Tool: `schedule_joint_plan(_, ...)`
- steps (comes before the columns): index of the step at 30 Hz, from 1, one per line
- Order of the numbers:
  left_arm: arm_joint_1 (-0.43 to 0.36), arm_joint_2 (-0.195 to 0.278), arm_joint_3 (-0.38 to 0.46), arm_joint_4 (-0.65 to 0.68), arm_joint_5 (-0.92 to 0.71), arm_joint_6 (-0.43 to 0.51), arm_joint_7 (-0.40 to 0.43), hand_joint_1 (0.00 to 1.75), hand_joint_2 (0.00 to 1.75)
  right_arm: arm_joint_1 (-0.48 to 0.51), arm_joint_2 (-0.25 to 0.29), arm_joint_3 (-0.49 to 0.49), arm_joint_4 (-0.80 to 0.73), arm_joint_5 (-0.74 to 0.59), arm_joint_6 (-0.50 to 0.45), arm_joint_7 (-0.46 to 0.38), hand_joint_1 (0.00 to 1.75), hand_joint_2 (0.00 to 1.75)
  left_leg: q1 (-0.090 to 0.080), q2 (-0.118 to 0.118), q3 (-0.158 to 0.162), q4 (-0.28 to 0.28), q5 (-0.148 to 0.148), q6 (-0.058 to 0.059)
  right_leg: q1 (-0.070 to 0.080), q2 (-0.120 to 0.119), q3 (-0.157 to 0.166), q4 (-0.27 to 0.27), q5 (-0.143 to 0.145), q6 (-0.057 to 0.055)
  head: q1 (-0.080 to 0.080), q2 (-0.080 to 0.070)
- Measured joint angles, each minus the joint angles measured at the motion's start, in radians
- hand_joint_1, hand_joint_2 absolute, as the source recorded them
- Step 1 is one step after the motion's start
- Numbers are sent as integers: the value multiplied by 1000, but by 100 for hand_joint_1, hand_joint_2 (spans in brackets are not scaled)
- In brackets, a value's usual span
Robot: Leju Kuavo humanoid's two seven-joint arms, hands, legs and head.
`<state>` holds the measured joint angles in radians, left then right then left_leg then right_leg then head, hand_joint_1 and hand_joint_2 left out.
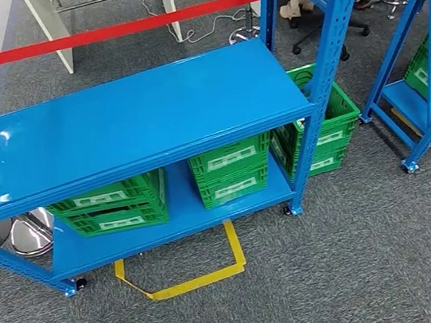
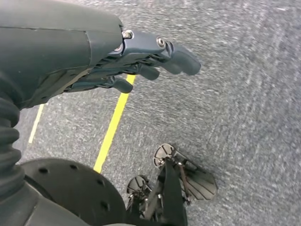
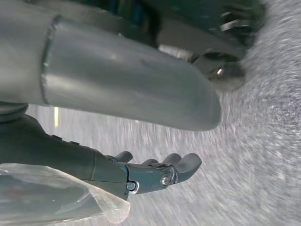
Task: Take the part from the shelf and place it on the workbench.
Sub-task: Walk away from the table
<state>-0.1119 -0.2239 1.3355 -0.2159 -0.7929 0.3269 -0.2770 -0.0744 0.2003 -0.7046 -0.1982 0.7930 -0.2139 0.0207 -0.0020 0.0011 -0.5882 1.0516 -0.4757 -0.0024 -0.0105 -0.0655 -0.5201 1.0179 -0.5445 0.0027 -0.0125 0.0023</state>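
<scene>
Left robot hand [image 2: 142, 61] hanging, fingers extended, right robot hand [image 3: 152, 172] likewise

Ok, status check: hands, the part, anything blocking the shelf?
Left hand open, hanging over carpet. Right hand holds nothing, fingers extended. Part not spotted; blue shelf top bare, green crates below. Approach unobstructed.

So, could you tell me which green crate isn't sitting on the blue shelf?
The rightmost crate: it sits behind the rack's upright, while the other two sit on the lower shelf.

blue shelf [image 1: 134, 117] | top bare | lower: green crates [image 1: 110, 204] | on grey carpet [image 1: 365, 253]
</scene>
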Motion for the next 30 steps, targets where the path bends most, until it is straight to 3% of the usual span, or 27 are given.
schedule_joint_plan(3, 3, 3, -5, 0, -11, -9, -5, 0, 175, -5, 1, -47, 0, -40, 51, 1, 0, 175, -3, 3, 11, -29, -3, 8, 1, -3, -2, -2, 0, 15, 0, 0)
schedule_joint_plan(5, 9, 8, -28, -1, -12, -24, -6, 0, 175, -1, -2, -57, -1, -59, 71, -12, 0, 175, 2, 2, 17, -42, 2, 18, 0, 16, -12, 18, -19, 25, 2, 0)
schedule_joint_plan(7, 12, 15, -72, -6, 3, -40, -3, 0, 175, 8, -7, -57, -2, -84, 83, -21, 0, 175, 6, 0, 20, -50, 6, 26, -2, 46, -58, 113, -72, 31, 7, 0)
schedule_joint_plan(9, 13, 23, -121, -15, 32, -52, 4, 0, 87, 24, -13, -50, -2, -112, 89, -22, 0, 87, 6, -4, 19, -49, 5, 30, -3, 59, -122, 238, -120, 36, 10, 0)
schedule_joint_plan(10, 14, 27, -144, -21, 47, -58, 9, 0, 44, 33, -16, -44, -2, -126, 92, -22, 0, 44, 7, -7, 20, -49, 4, 30, -3, 61, -141, 268, -121, 38, 10, 0)
schedule_joint_plan(11, 15, 31, -168, -29, 63, -64, 14, 0, 0, 44, -19, -35, -2, -141, 95, -22, 0, 0, 7, -10, 21, -48, 3, 29, -5, 61, -141, 258, -101, 40, 10, 0)
schedule_joint_plan(14, 15, 43, -238, -56, 109, -81, 29, 0, 0, 73, -31, -5, -1, -182, 103, -22, 0, 0, 9, -20, 21, -37, -5, 16, -11, 66, -65, 79, -3, 43, 11, 0)
schedule_joint_plan(16, 17, 52, -288, -71, 141, -92, 40, 0, 0, 87, -38, 20, -1, -211, 108, -22, 0, 0, 7, -22, 18, -27, -10, 4, -9, 73, -30, 14, 13, 36, 11, 0)
schedule_joint_plan(20, 33, 72, -387, -89, 205, -114, 64, 0, 0, 108, -50, 77, -3, -268, 119, -22, 0, 0, 10, -20, 11, -7, -24, -13, -7, 69, -23, 9, 16, 9, 8, 0)
schedule_joint_plan(21, 40, 76, -413, -91, 222, -120, 70, 0, 0, 110, -53, 93, -7, -283, 121, -22, 0, 0, 11, -18, -3, 27, -46, -18, -9, 66, -21, 7, 16, 4, 7, 0)
schedule_joint_plan(24, 68, 85, -489, -92, 270, -138, 87, 0, 0, 110, -64, 141, -27, -325, 127, -22, 0, 0, 12, -15, -84, 210, -132, -26, -8, 58, -20, 7, 14, -6, 4, 0)
schedule_joint_plan(25, 81, 87, -513, -92, 285, -143, 93, 0, 0, 108, -68, 156, -37, -339, 130, -22, 0, 0, 12, -15, -100, 247, -140, -25, -8, 56, -20, 7, 13, -7, 4, 0)
schedule_joint_plan(26, 95, 89, -536, -91, 301, -149, 99, 0, 0, 106, -73, 170, -49, -352, 133, -22, 0, 44, 12, -15, -101, 249, -128, -24, -7, 55, -18, 7, 12, -7, 4, 0)
schedule_joint_plan(27, 109, 92, -557, -90, 315, -154, 104, 0, 0, 103, -76, 185, -62, -365, 135, -22, 0, 87, 12, -15, -85, 213, -99, -20, -7, 55, -16, 7, 11, -7, 4, 0)
schedule_joint_plan(29, 135, 98, -602, -86, 345, -165, 114, 0, 0, 95, -83, 214, -89, -392, 139, -22, 0, 175, 13, -12, -23, 80, -35, -20, -2, 55, -12, 9, 7, -6, 2, 0)
schedule_joint_plan(30, 144, 100, -625, -84, 359, -170, 119, 0, 0, 92, -87, 229, -101, -405, 141, -23, 0, 175, 15, -10, 1, 25, -18, -25, 2, 55, -14, 11, 3, -5, 1, 0)
